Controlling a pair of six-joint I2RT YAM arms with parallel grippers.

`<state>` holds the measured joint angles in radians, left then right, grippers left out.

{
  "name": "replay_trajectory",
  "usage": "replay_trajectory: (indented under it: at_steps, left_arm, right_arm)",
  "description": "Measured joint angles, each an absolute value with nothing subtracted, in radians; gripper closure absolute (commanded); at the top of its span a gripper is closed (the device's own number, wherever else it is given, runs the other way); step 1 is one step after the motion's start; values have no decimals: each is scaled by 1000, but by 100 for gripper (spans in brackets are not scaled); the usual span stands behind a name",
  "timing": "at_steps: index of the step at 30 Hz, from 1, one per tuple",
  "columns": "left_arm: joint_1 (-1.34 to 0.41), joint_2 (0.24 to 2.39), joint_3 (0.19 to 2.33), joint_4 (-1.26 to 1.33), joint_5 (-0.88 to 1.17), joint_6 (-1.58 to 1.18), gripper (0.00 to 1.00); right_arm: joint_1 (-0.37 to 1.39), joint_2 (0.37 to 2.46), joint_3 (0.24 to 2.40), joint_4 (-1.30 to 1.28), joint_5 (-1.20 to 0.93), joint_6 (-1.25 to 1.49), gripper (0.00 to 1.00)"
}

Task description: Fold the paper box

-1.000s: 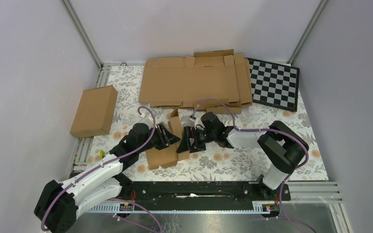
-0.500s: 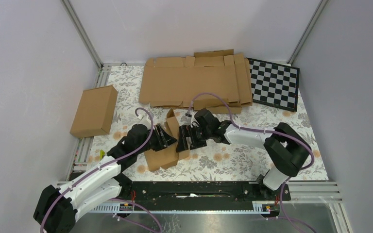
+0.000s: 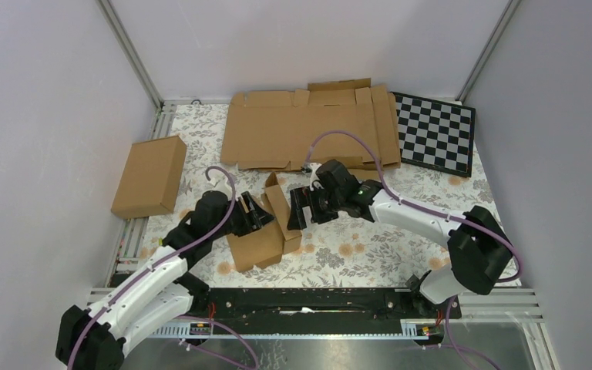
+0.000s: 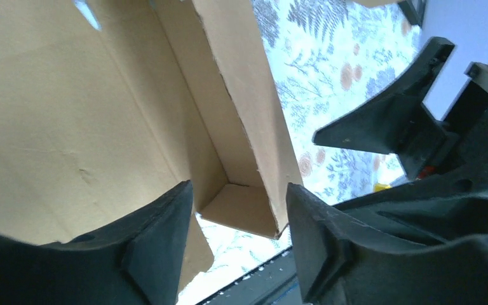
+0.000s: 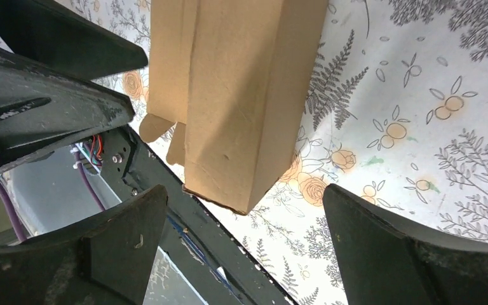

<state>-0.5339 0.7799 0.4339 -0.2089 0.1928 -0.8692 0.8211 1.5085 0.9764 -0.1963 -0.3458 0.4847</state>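
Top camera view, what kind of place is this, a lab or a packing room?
Probably a robotics lab test cell: plain walls on an aluminium frame enclose a floral-covered table, a checkerboard calibration board lies at the far right, and flat cardboard blanks sit behind.

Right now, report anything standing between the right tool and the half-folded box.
Nothing visible does. The open right tool faces the box across bare floral table cover; the left tool sits at its far side.

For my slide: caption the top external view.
A half-folded brown cardboard box between left arm and right arm on a floral table.
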Motion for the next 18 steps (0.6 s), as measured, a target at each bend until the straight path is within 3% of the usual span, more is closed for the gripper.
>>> replay_trajectory:
  at_steps: [8, 18]
  left_arm:
    - [-486, 773, 570, -470, -12, -850, 1]
    - [-468, 719, 558, -661, -310, -983, 1]
  right_arm:
    - [821, 1607, 1197, -311, -296, 429, 0]
    - [871, 1766, 1330, -382, -224, 413, 0]
